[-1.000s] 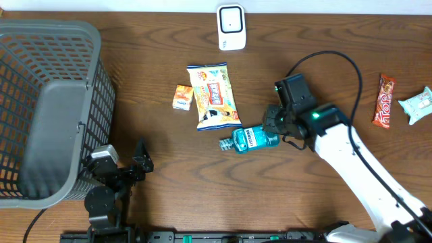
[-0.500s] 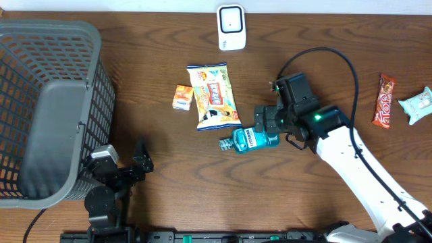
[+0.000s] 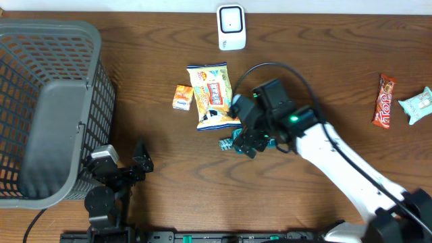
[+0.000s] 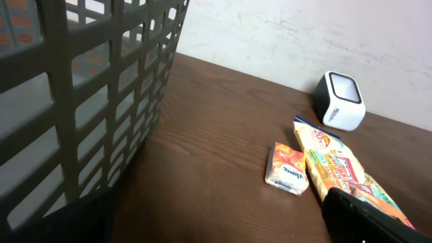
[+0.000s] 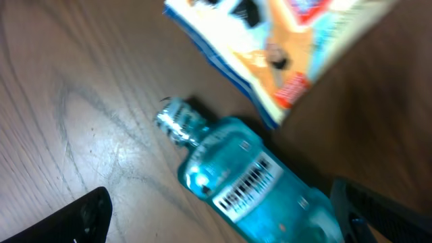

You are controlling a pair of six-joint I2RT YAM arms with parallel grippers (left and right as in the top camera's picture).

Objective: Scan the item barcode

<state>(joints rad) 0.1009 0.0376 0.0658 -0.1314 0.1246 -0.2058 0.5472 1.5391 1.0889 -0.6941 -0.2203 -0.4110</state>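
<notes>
A grey mesh basket is seen at the left edge of the desk. The left end effector is held low just beside it, its fingers spread apart and nothing gripped. A small orange packet is laid just beside a yellow snack bag, with the white scanner at the far edge. The blue bottle is found lying on its side near the bag's lower end, its barcode turned upward. The right end effector is positioned over it, fingers wide apart on either side, unclamped. A red chocolate bar and a pale packet are seen far right.
</notes>
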